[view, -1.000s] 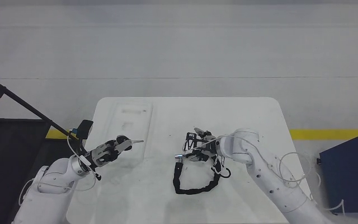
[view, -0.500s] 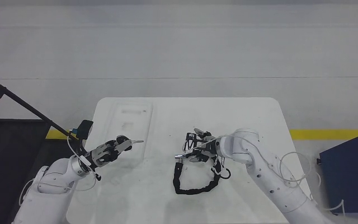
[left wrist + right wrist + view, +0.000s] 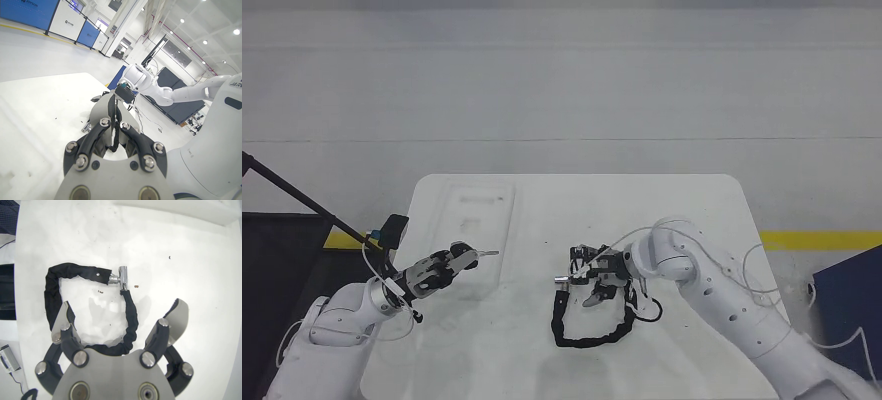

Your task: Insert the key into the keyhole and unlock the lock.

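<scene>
left pincer point(image 3: 470, 256): grips key point(image 3: 486, 253) | right pincer point(image 3: 593, 276): spread over chain lock point(image 3: 584, 341) | well apart

The left arm point(image 3: 347, 310), at the table's point(image 3: 692, 205) left edge, and the right arm point(image 3: 722, 305), at its right edge, are glossy white, built of rounded tubular segments with bulging joints. A thin white cable point(image 3: 152, 59) loops off the right arm. The left gripper point(image 3: 112, 96) and right gripper point(image 3: 122, 302) look alike. Each has a grey metal base plate with two round recesses, black link bars pinned by silver round-head screws point(image 3: 81, 358), and curved silver fingers point(image 3: 181, 313) lined with black ribbed pads point(image 3: 71, 313). The white torso shell point(image 3: 198, 170) carries small dark markings.
</scene>
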Tool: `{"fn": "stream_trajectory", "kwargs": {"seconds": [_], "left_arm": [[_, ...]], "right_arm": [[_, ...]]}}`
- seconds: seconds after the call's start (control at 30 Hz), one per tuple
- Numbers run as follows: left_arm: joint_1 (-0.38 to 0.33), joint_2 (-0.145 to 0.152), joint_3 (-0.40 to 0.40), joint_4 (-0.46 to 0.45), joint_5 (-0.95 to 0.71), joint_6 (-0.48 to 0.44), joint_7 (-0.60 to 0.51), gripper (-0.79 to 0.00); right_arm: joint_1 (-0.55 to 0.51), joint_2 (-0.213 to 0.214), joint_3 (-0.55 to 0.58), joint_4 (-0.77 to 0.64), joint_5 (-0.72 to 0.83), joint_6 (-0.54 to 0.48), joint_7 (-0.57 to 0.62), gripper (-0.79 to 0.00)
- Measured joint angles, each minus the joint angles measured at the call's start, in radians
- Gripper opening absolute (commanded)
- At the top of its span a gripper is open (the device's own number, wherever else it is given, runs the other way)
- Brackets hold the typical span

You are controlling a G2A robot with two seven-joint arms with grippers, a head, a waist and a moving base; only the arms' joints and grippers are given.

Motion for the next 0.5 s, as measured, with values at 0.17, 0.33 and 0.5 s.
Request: {"fn": "stream_trajectory", "kwargs": {"seconds": [0.17, 0.33, 0.5], "left_arm": [[0.000, 0.000, 0.000, 0.000, 0.000, 0.000, 0.000, -0.785], [0.000, 0.000, 0.000, 0.000, 0.000, 0.000, 0.000, -0.785], [0.000, 0.000, 0.000, 0.000, 0.000, 0.000, 0.000, -0.785]], "right_arm": [[0.131, 0.015, -0.136, 0.021, 0.109, 0.063, 0.063, 0.000], [0.217, 0.014, -0.257, 0.035, 0.127, 0.085, 0.085, -0.175], [0.249, 0.008, -0.309, 0.063, 0.162, 0.080, 0.081, -0.440]]}}
